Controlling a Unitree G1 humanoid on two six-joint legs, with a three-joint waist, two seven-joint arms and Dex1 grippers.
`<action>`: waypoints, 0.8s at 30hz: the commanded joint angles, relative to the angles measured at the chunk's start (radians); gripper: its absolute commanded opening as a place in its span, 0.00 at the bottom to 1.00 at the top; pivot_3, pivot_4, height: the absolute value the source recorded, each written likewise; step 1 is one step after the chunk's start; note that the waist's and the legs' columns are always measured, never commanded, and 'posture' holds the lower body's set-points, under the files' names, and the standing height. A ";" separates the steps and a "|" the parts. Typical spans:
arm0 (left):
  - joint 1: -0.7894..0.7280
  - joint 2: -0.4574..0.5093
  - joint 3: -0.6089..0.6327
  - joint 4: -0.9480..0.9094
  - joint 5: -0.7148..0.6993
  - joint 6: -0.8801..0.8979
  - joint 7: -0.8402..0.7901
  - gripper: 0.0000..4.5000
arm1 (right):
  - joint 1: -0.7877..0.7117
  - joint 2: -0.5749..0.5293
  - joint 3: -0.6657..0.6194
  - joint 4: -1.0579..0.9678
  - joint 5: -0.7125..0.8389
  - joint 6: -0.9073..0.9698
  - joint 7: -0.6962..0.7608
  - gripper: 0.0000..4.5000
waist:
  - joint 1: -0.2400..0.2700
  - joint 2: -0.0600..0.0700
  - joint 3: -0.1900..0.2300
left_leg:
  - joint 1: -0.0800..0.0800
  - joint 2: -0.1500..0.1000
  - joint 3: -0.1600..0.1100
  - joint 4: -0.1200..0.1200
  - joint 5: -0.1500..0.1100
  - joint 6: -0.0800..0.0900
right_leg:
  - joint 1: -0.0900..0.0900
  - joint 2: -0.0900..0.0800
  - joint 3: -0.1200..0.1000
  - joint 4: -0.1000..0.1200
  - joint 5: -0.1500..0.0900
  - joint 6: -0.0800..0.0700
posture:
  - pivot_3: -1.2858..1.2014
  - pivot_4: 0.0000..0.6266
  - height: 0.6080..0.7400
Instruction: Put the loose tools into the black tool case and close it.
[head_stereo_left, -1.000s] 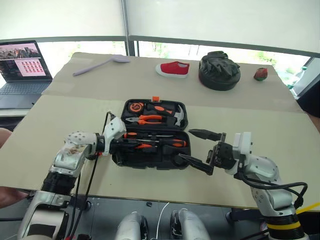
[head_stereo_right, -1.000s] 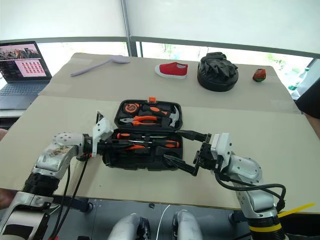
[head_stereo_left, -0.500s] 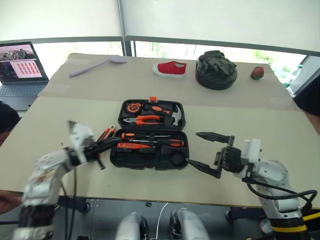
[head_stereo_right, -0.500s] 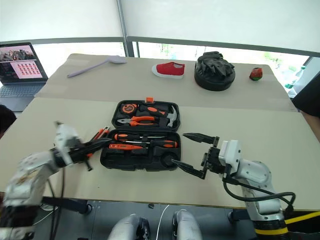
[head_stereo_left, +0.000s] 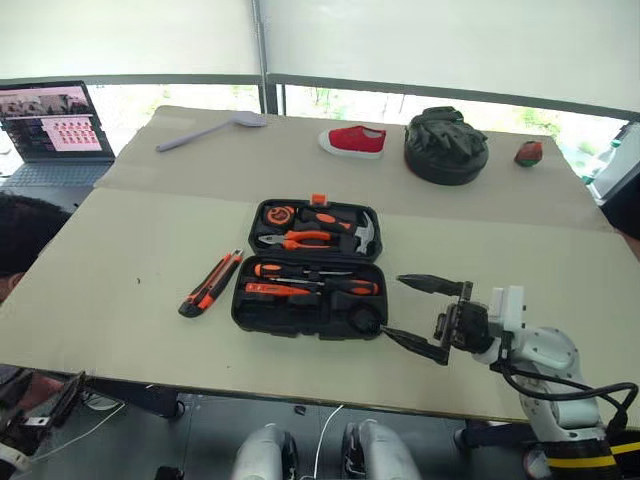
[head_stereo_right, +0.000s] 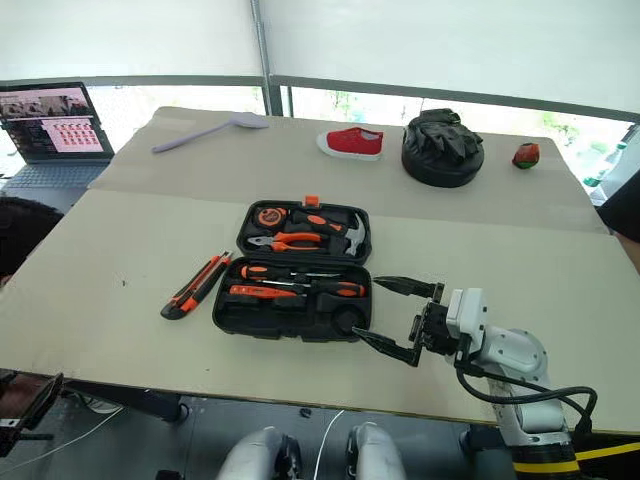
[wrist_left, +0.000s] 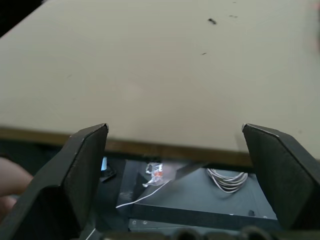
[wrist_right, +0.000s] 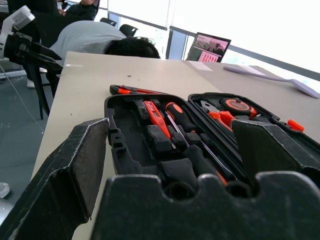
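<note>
Beige table (head_stereo_left: 120, 300) carries the black tool case (head_stereo_left: 310, 312), lying open near the middle toward the front edge, lid flat behind with pliers (head_stereo_left: 295, 239), hammer (head_stereo_left: 362, 231) and tape measure (head_stereo_left: 273, 214). Two screwdrivers (head_stereo_left: 315, 279) sit in the front half. Orange-black utility knife (head_stereo_left: 210, 284) lies loose on the table just beside the case's left side, apart from it. Right gripper (head_stereo_left: 420, 313) hovers released at the case's front-right corner, empty. Left gripper (wrist_left: 175, 165) is spread wide, empty, off the table's front edge. Lilac spoon (head_stereo_left: 208, 130) lies near the far-left corner.
</note>
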 joint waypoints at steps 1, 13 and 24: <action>-0.032 0.029 -0.029 -0.102 -0.023 0.029 0.035 0.99 | 0.028 -0.004 -0.004 -0.040 0.005 -0.026 0.009 1.00 | 0.004 -0.001 0.000 | 0.000 0.000 0.000 0.000 0.000 0.000 | 0.000 0.000 0.000 0.000 0.000 0.000 | 0.52 0.24 1.00; -0.369 0.236 -0.312 -0.237 0.023 0.390 0.187 0.99 | 0.192 -0.068 -0.177 -0.142 0.025 -0.018 -0.074 1.00 | -0.002 0.000 0.000 | -0.001 0.000 0.001 -0.001 0.005 -0.008 | 0.003 0.002 0.001 0.001 0.004 0.006 | 0.52 0.24 1.00; -0.522 0.236 -0.513 -0.231 0.033 0.500 0.163 0.99 | 0.160 -0.011 -0.118 -0.198 -0.010 -0.016 -0.158 1.00 | -0.012 0.001 0.000 | 0.000 0.001 0.003 -0.003 0.008 -0.014 | 0.000 0.005 0.004 0.003 0.003 0.006 | 0.52 0.24 1.00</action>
